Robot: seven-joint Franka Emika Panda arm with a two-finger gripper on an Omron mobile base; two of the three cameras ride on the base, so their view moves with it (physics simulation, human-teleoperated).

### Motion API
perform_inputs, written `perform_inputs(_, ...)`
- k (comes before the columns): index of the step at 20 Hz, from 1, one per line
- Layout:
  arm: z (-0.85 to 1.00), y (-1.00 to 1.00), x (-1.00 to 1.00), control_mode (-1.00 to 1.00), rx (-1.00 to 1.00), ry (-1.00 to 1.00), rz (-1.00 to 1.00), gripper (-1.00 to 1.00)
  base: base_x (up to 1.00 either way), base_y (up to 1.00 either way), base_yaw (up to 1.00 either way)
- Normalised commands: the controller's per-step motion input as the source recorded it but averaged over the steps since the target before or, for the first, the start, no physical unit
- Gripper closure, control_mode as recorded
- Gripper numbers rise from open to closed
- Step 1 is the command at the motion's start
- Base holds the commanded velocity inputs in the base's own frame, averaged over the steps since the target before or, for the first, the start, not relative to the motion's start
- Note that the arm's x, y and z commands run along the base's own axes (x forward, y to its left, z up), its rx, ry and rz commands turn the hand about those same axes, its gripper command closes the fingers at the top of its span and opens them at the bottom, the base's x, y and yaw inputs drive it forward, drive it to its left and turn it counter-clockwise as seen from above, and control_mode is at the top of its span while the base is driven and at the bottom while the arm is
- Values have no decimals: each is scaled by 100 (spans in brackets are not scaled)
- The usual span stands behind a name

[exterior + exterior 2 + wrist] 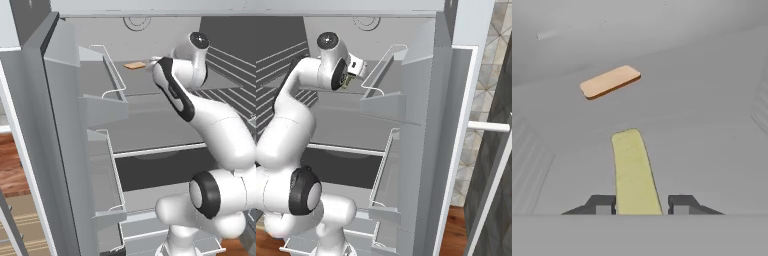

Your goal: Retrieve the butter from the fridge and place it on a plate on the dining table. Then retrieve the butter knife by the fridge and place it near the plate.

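Note:
The butter (pixel 633 172), a thin olive-yellow stick, runs forward from between my two finger tips over a grey shelf. My gripper (pixel 642 205) is shut on its near end, a dark fingertip (pixel 604 204) pressing each long side. Whether the stick rests on the shelf or hangs just above it, I cannot tell. The arm reaches into the upper part of the open fridge (pixel 150 125), and the hand (pixel 356 66) shows near its back wall. The plate, the dining table and the butter knife are out of view.
A flat tan slab (pixel 610 81) lies on the shelf beyond the butter, also visible as the tan slab (pixel 134 65). Open doors with wire-railed bins flank the arm: left door (pixel 60 125), right door (pixel 426 125). Wire racks (pixel 235 70) lie to the right.

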Motion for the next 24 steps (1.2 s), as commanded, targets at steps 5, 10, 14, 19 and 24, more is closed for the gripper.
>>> perform_inputs(5,4,0,-76,-100,-1,0,2,100,0,0,0)
perform_inputs(10,28,0,-90,-100,0,0,1,100,0,0,0)
perform_inputs(14,26,0,-88,-100,-1,4,1,100,0,0,0)
perform_inputs(19,3,0,-96,-100,-9,8,0,100,0,0,0)
perform_inputs(24,0,0,-100,-100,-9,3,1,100,0,0,0)
